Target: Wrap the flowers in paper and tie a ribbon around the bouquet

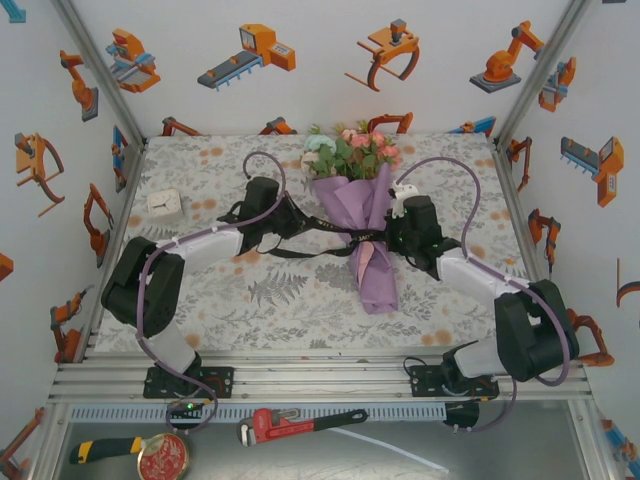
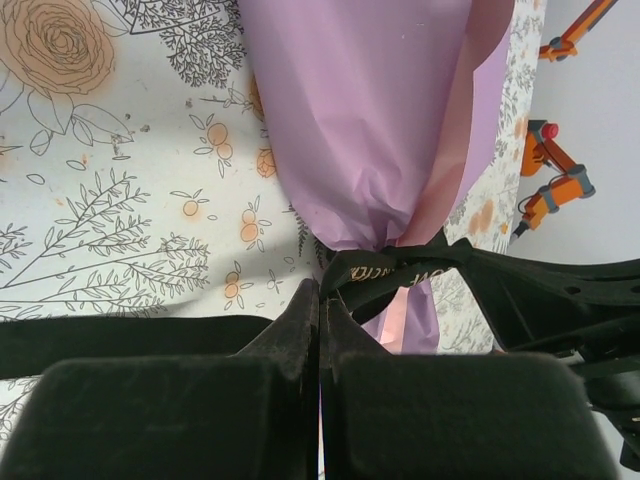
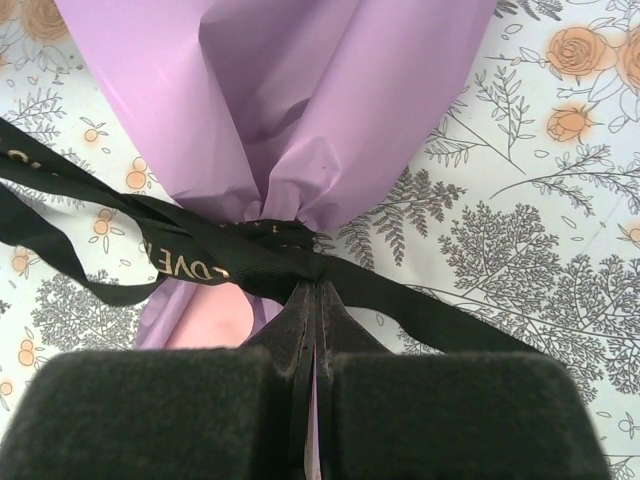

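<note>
The bouquet [image 1: 352, 200] lies mid-table, its flowers [image 1: 350, 150] pointing to the far side and the lilac paper [image 1: 376, 280] tapering toward me. A black ribbon [image 1: 300, 250] with light lettering circles the pinched waist of the paper cone. My left gripper [image 1: 300, 228] sits just left of that waist. In the left wrist view the left gripper [image 2: 320, 290] is shut, with the ribbon [image 2: 385, 268] running out of its tips to the paper [image 2: 360, 120]. My right gripper [image 1: 388, 238] is on the right side. Seen from the right wrist, the right gripper [image 3: 316, 290] is shut on the ribbon [image 3: 240, 262] below the paper [image 3: 290, 100].
A small white box [image 1: 163, 203] rests on the floral table cover [image 1: 200, 300] at the left. On the shelf in front of the arm bases lie a red pipe wrench [image 1: 300, 422], a yellow-handled tool [image 1: 105, 450] and a round red tin [image 1: 163, 458]. Metal frame posts edge the table.
</note>
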Motion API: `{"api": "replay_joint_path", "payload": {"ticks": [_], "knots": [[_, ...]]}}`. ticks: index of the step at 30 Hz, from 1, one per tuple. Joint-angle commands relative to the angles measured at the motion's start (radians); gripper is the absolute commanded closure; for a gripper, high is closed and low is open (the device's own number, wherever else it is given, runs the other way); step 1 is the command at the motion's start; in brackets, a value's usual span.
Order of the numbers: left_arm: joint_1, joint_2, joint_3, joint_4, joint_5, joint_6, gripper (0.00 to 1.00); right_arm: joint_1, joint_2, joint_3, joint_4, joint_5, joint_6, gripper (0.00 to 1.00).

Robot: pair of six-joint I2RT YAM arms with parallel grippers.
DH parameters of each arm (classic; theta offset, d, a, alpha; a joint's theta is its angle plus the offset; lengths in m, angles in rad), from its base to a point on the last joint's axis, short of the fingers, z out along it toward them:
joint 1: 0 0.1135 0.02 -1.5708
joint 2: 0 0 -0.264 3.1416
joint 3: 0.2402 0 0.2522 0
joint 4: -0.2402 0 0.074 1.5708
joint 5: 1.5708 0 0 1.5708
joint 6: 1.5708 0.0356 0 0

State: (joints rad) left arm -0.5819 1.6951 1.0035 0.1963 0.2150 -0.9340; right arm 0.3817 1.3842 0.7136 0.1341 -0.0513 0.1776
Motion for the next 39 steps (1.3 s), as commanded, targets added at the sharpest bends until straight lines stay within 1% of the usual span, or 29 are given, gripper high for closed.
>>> {"api": "replay_joint_path", "payload": {"ticks": [1,2,3,4,5,6,9,10,12,16,20,22,27,30,35,39], "knots": [[0.003,-0.019,-0.009,0.062,0.059,-0.011,0.74,-0.002,-0.024,0.021,0.015,-0.026,-0.023,1.00],[-0.003,-0.020,-0.011,0.089,0.082,-0.022,0.58,-0.003,-0.020,0.020,0.038,-0.084,-0.022,1.00],[-0.009,-0.029,-0.015,0.107,0.094,-0.033,0.50,-0.002,-0.015,0.021,0.051,-0.131,-0.014,1.00],[-0.015,-0.046,-0.021,0.119,0.094,-0.042,0.47,-0.003,-0.012,0.024,0.064,-0.171,0.001,1.00],[-0.027,-0.073,-0.028,0.111,0.073,-0.046,0.47,-0.003,-0.011,0.025,0.078,-0.203,0.017,1.00],[-0.040,-0.098,-0.028,0.085,0.040,-0.039,0.47,-0.002,-0.013,0.024,0.090,-0.224,0.029,1.00],[-0.100,-0.180,-0.012,-0.051,-0.106,-0.017,0.50,-0.003,-0.020,0.026,0.107,-0.241,0.060,1.00],[-0.124,-0.197,-0.008,-0.072,-0.142,-0.027,0.52,-0.003,-0.023,0.027,0.107,-0.246,0.061,1.00],[-0.160,-0.196,-0.005,-0.078,-0.169,-0.091,0.56,-0.001,-0.025,0.027,0.109,-0.259,0.065,1.00],[-0.191,-0.096,0.008,0.048,-0.117,-0.269,0.62,0.001,-0.020,0.024,0.111,-0.268,0.071,1.00],[-0.199,0.034,0.056,0.183,-0.081,-0.352,0.69,0.003,-0.013,0.020,0.121,-0.287,0.077,1.00],[-0.203,0.083,0.075,0.227,-0.101,-0.362,0.70,0.006,-0.013,0.020,0.120,-0.294,0.077,1.00],[-0.202,0.146,0.099,0.265,-0.132,-0.368,0.71,0.005,-0.003,0.023,0.123,-0.309,0.072,1.00],[-0.205,0.164,0.099,0.297,-0.113,-0.369,0.71,0.005,0.007,0.024,0.126,-0.318,0.072,1.00],[-0.210,0.175,0.088,0.304,-0.095,-0.382,0.64,0.005,0.011,0.024,0.127,-0.324,0.072,1.00],[-0.216,0.191,0.090,0.336,-0.068,-0.391,0.63,0.006,0.009,0.024,0.130,-0.329,0.072,1.00]]}}
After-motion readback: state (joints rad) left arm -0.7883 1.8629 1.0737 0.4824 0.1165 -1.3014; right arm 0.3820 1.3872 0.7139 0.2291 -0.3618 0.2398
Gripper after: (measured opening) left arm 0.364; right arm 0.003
